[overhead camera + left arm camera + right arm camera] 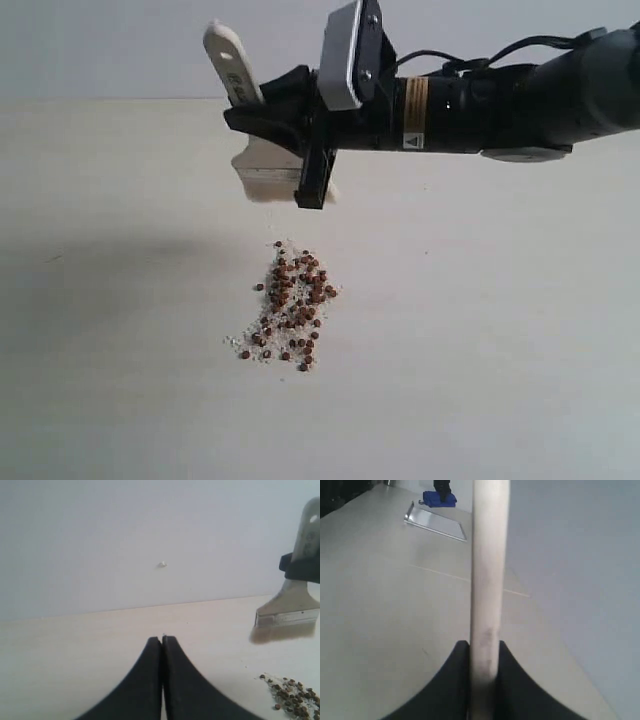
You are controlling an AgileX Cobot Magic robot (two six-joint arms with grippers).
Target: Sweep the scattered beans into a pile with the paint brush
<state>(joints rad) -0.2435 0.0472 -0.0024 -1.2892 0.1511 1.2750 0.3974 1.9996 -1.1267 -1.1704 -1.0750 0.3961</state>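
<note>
The right gripper (290, 150), jaws clamped on the paint brush (232, 68) handle, holds it upright with bristles down, well above the pale table (500, 350), not touching it. Below the bristle tips lie the beans (293, 300), their loose patch stretching lengthwise away from the brush. Farther off sits the left gripper (162, 642), closed and empty, before a bare wall (100, 530).

Seemingly a lab test bench: bare pale tabletop (500, 350), blank wall (100, 530), metal tray (436, 524).
</note>
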